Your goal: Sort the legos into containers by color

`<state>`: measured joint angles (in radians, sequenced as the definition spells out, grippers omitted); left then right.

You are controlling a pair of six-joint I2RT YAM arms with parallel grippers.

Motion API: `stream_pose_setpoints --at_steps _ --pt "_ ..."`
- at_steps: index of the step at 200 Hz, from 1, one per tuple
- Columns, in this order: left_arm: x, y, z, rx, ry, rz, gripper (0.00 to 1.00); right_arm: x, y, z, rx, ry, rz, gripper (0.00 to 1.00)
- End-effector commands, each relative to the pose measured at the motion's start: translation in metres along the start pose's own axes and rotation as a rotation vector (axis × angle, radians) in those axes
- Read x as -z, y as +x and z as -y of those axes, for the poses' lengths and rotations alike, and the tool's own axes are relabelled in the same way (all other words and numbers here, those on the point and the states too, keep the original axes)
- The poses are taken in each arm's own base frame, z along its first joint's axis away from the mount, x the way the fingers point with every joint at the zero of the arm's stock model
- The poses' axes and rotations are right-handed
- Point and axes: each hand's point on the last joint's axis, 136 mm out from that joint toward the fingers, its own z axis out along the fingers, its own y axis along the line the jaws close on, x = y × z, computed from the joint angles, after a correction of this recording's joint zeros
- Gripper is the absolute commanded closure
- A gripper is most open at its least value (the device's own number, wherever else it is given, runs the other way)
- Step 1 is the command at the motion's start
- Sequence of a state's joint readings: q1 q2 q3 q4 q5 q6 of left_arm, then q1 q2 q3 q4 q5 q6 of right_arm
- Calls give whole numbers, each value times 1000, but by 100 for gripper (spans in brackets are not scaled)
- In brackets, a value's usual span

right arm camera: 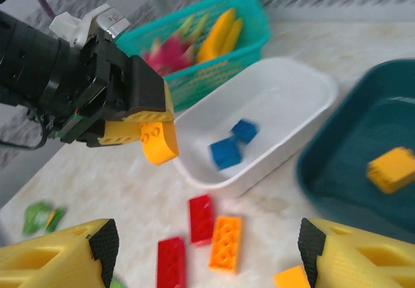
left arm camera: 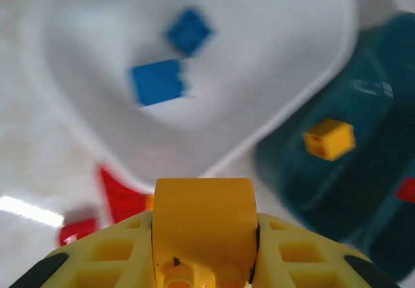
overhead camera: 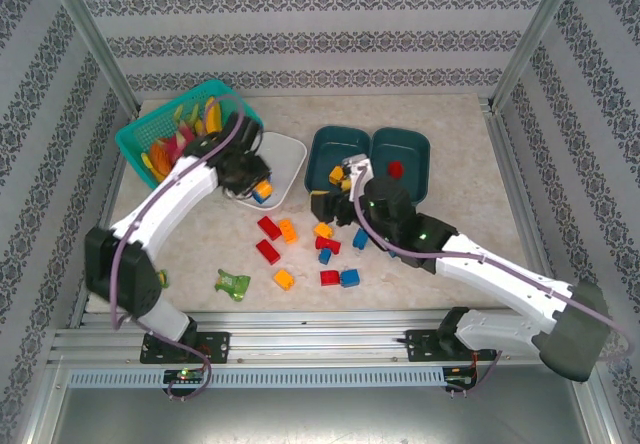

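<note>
Left gripper (overhead camera: 258, 186) pinches an orange-yellow brick (overhead camera: 263, 191) over the white tub (overhead camera: 296, 152). It likely belongs rightward, in the teal tub (overhead camera: 322, 156) that holds a yellow one.

Its wrist view shows blue bricks (left arm camera: 155, 84) beneath.

Seen from the right wrist, the right gripper (right arm camera: 209, 246) hangs spread above loose bricks (right arm camera: 225, 242), perhaps blocking that route.
</note>
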<state>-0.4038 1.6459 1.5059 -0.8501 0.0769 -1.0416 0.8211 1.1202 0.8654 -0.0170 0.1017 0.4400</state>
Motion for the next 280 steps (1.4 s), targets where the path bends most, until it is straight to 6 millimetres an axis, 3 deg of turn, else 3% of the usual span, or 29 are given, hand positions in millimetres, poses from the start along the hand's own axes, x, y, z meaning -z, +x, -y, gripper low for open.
stream_pose_setpoints --at_steps 1,25,50,76,114,163,201,222,234,245,248,249,252,257,280 --pt "-34 19 33 -182 -28 -94 74 9 -16 38 -73 161 64 24" --pt "-62 20 88 -286 4 -110 75 14 -27 62 -147 219 100 24" --pt "-96 25 112 -366 -33 -132 78 19 -30 73 -174 243 109 24" --pt "-125 32 108 -382 -88 -152 78 23 -25 82 -189 260 96 24" --pt "-148 45 103 -406 -113 -174 75 25 -17 87 -211 268 83 24" --pt "-157 53 99 -419 -121 -209 50 21 -6 89 -222 265 46 24" --pt "-120 38 124 -416 -31 -143 40 19 1 77 -122 253 -21 25" --pt "-80 22 132 -379 10 -86 38 16 6 58 -6 223 -68 26" --pt "-46 9 131 -357 35 -30 36 12 13 41 72 193 -105 27" --pt "-19 -1 120 -328 53 7 35 6 21 24 133 151 -144 27" --pt "-21 -2 114 -319 43 6 35 3 24 18 148 134 -156 28" --pt "-11 -4 115 -315 59 18 35 2 25 17 152 130 -160 28" --pt "-11 -4 107 -306 50 14 35 0 28 11 166 114 -173 28" --pt "6 -8 99 -286 71 33 35 -4 35 3 185 91 -196 28" --pt "45 -9 34 -208 83 58 31 -28 68 -33 206 -10 -327 29"
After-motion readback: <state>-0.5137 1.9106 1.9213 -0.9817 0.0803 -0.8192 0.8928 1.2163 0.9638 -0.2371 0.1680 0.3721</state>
